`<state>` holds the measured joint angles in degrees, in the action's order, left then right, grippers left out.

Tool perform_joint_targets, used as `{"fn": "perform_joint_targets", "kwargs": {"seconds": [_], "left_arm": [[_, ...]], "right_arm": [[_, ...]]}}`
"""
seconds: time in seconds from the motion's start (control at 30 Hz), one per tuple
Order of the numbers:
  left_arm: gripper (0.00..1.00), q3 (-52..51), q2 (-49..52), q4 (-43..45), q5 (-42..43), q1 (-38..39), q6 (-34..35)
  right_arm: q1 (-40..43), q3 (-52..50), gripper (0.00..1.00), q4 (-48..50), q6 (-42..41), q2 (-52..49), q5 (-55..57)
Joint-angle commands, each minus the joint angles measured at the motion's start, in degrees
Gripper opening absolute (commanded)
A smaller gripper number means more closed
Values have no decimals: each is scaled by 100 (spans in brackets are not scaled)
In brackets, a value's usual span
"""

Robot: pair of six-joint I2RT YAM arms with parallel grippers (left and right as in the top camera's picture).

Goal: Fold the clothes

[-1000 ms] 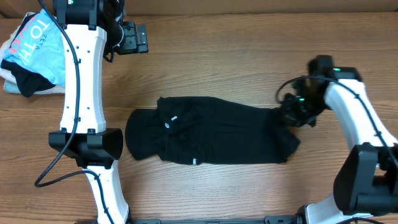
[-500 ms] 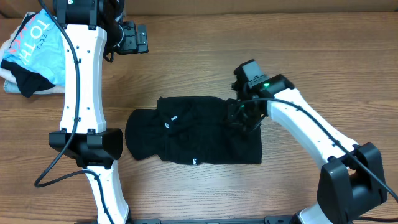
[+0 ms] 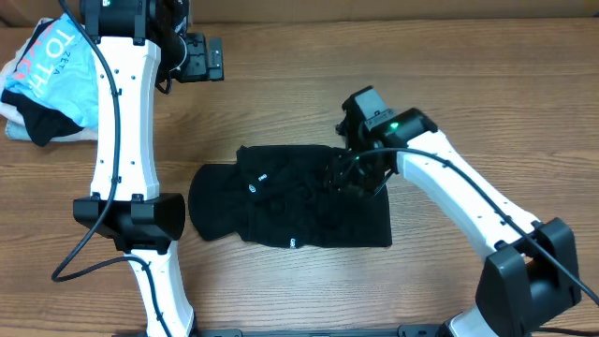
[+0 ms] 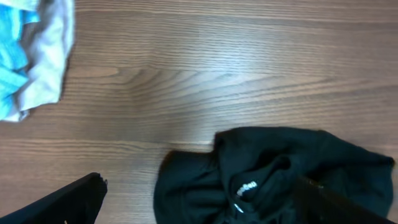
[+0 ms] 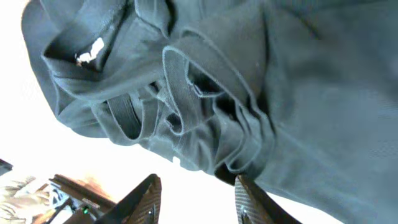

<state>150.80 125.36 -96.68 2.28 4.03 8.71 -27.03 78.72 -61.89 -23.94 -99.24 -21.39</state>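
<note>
Black, thin and soft, the shirt [image 3: 290, 208] lies flat at the middle of the wooden tabletop [image 3: 449, 84]. Its long axis runs left to right across the overhead frame, with a rounded lobe at the left end and a straight, squared edge at the right. A small white mark sits near its lower edge.

The right tool [image 5: 196, 183] hangs over the shirt's upper right part. The overhead view hides its fingers, but the right wrist view shows them parted with nothing between them, just short of a bunch of ruffled folds.

The left tool [image 3: 192, 58] hovers at the upper left, spread wide and empty. Its wrist view shows the shirt's left end at lower right, and a blue garment [image 4: 11, 59] and a beige garment [image 4: 53, 56] at upper left.
</note>
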Motion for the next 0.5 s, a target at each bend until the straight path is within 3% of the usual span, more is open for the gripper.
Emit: {"fn": "perform_joint_targets", "kwargs": {"seconds": [0.0, 0.3, 0.47], "left_arm": [[100, 74, -232, -13, 706, 9, -391], [99, -415, -1456, -13, 903, 11, -407], [97, -1759, -2430, -13, 48, -4, -221]], "right_arm": [[166, 448, 42, -426, 175, 332, 514], [573, 859, 47, -1604, 190, 927, 1239], [719, 857, 53, -1908, 190, 1021, 1237]]}}
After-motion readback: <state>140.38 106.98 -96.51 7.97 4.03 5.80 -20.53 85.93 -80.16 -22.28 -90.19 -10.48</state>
